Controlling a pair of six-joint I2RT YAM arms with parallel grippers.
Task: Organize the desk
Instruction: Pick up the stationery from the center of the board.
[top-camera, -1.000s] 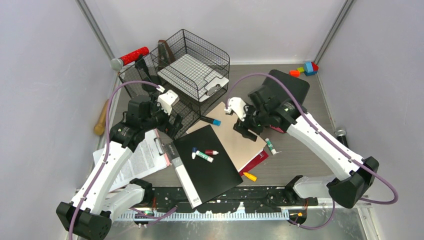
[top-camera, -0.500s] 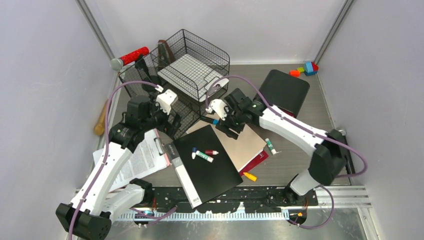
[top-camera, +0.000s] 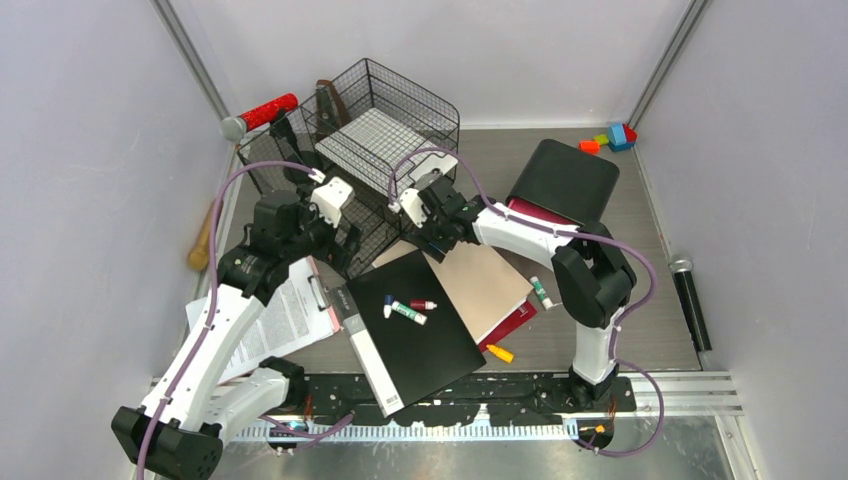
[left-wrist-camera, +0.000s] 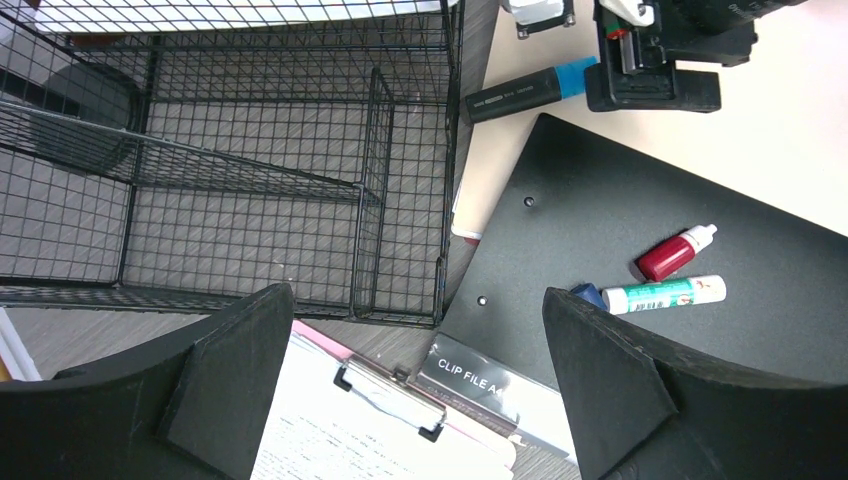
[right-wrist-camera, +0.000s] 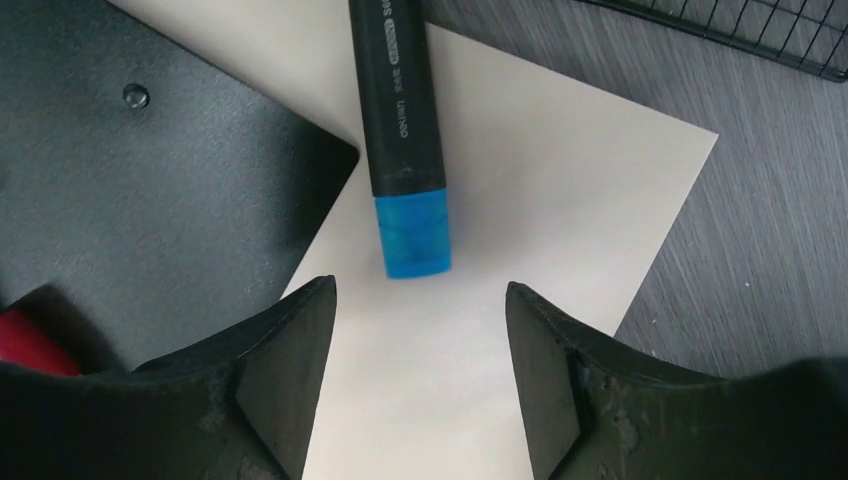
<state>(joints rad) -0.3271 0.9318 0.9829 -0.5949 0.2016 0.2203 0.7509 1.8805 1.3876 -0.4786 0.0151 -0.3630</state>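
The blue-capped marker (right-wrist-camera: 405, 130) lies flat on a tan sheet (right-wrist-camera: 520, 330) on the counter (right-wrist-camera: 740, 200), just ahead of the right jaws. These jaws stand released and empty, and the marker's long axis runs away from their gap, cap end nearest. The left jaws, spread wide and empty by the wire rack (left-wrist-camera: 250, 170), are farther off; the right wrist view shows this line-up, while the top view hides the marker under the arm.

You can read "CLIP FILE A4" in white capitals on the label along the edge of the black clip file (left-wrist-camera: 580, 230), while the white lettering on the blue-capped black marker (right-wrist-camera: 395, 90) and the clipboard's printed page (left-wrist-camera: 330, 440) are too small to read
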